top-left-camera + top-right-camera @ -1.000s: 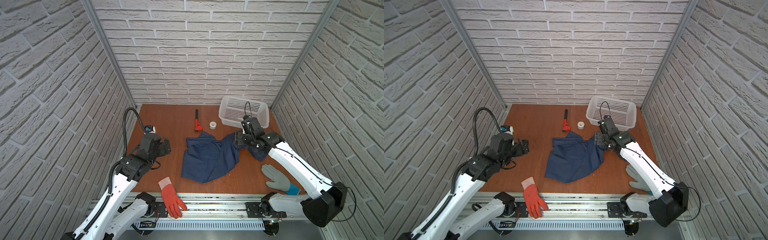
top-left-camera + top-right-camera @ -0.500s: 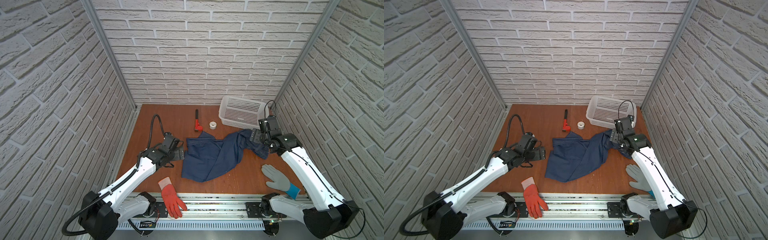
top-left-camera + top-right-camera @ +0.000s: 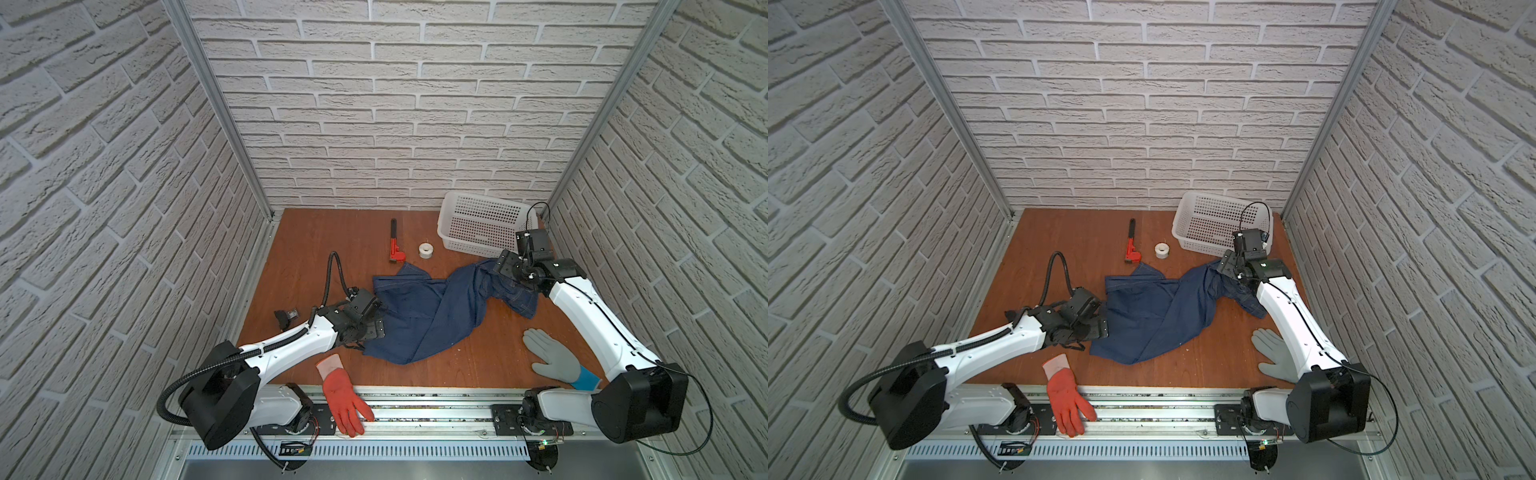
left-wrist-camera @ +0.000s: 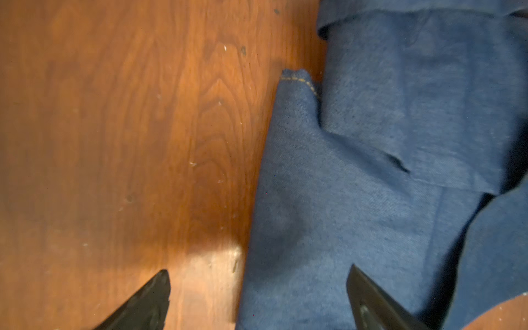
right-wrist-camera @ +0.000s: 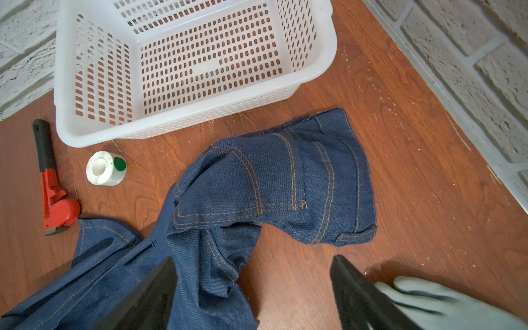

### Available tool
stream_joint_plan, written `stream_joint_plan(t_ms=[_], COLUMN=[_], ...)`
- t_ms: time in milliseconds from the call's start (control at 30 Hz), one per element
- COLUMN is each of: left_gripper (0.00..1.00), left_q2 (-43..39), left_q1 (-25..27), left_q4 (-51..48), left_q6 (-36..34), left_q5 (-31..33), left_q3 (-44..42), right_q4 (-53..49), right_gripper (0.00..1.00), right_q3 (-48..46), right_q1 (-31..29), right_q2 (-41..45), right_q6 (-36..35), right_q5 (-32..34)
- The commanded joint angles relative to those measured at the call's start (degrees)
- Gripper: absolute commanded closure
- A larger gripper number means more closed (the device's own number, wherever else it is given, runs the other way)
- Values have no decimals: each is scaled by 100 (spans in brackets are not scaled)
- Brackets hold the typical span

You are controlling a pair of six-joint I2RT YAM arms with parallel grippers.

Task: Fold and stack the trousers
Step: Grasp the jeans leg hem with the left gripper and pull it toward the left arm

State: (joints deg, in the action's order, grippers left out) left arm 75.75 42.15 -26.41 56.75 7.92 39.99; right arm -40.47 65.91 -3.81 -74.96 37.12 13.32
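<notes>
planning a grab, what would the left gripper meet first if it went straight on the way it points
Most likely the trousers: in the left wrist view the open left gripper straddles their edge, one finger over denim, one over the table. Depth is unclear, so it may touch wood too.

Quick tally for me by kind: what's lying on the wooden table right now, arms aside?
Dark blue denim trousers: 1
Work gloves: 2, an orange-red work glove and a grey work glove
Red pipe wrench: 1
White tape roll: 1
White perforated plastic basket: 1
Small black item, kind unclear: 1
Total: 7
</notes>
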Motion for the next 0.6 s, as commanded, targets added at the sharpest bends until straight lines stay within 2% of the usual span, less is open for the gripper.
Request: stream_joint_plan(t_ms=[0,133,233,333,467,567], left_gripper=[15,42,70,98,100,100], left_q2=[482,921,1094,897,-144,-1089], left_q1=[29,-42,-86,-216,-585,-1168], left_q4=[647,987,1116,1018,470,-342], left_q6=[134,187,118,-32,-392,-857], left_q5=[-190,-377,-513,-480,-166,61], left_q3=[-14,-84,-73,-44,64,452], right_q4=[333,451,601,754,814,796], right_gripper=[14,14,15,16,16,16], right_q3=[-142,-372,-616,-830,-947,-931], right_q1=[197,467,671,801,886,925], right_q2=[-45,-77,-65,-66,-50,-10], right_q6=[124,222,318,422,456,484], right_q5=[-268,-598,-835,-1016,-1043,-1009])
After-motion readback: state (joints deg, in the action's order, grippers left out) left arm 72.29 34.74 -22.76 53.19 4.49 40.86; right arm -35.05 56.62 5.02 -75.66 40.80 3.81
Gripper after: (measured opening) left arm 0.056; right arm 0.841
